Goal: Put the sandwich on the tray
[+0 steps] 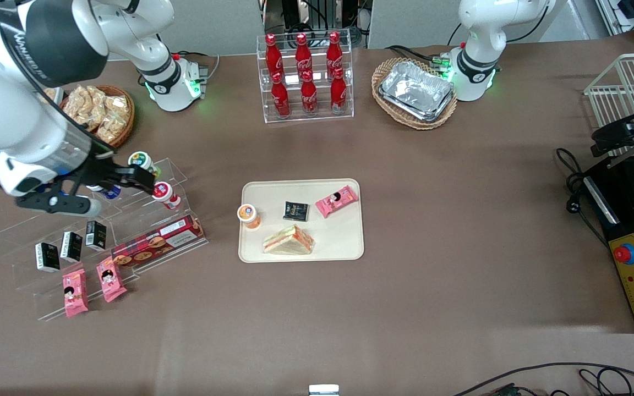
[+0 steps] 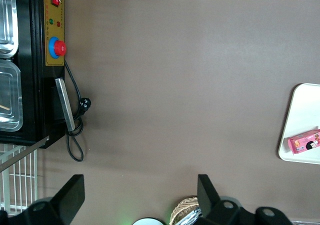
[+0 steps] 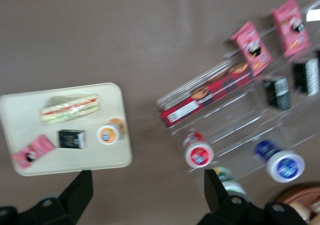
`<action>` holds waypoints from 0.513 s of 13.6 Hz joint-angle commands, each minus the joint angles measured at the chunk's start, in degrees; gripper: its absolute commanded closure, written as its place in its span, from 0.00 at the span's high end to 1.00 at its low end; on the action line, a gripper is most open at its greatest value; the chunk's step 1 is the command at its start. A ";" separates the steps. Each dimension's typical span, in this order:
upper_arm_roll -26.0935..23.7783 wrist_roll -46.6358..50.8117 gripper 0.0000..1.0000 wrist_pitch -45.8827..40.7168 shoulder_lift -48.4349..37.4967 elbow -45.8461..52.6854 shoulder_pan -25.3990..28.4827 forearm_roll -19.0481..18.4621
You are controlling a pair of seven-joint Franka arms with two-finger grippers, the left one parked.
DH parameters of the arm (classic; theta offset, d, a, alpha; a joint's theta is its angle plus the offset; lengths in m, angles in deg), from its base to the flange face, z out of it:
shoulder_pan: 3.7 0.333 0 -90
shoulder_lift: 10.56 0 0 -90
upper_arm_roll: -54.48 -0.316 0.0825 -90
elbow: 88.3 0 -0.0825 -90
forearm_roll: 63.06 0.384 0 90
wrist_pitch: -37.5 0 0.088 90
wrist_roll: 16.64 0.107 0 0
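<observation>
The brown table [image 1: 432, 220] carries everything. At its middle lies the cream tray [image 1: 350, 245], flat and rectangular with rounded corners. The sandwich [image 1: 289, 241] rests on the tray, on the part nearest the front camera, its pink-orange filling edge showing. Also on the tray are an orange-lidded cup [image 1: 249, 215] by the rim toward the working arm's end, a small black packet [image 1: 296, 210] just farther from the camera than the sandwich, and a pink snack packet [image 1: 337, 201] near the tray's farther rim.

Toward the working arm's end stands a clear stepped rack [image 1: 31, 231] holding a long red biscuit box [image 1: 157, 240], small black cartons [image 1: 70, 246], pink packets [image 1: 75, 292] and round lidded cups [image 1: 165, 194]. A basket of snacks [image 1: 99, 113] sits farther from the camera than this rack.

The right arm's gripper [image 3: 145, 192] hangs raised above the rack, well apart from the tray. Its two fingers [image 3: 80, 187] stand wide apart with nothing between them; the wrist view looks down past them onto the tray and rack.

A clear stand of red bottles [image 1: 306, 74] and a basket of foil trays [image 1: 416, 92] sit farther from the camera than the tray.
</observation>
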 commanded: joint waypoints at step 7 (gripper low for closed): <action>-10.46 -29.77 1.00 1.45 -1.09 -0.76 -22.03 -3.22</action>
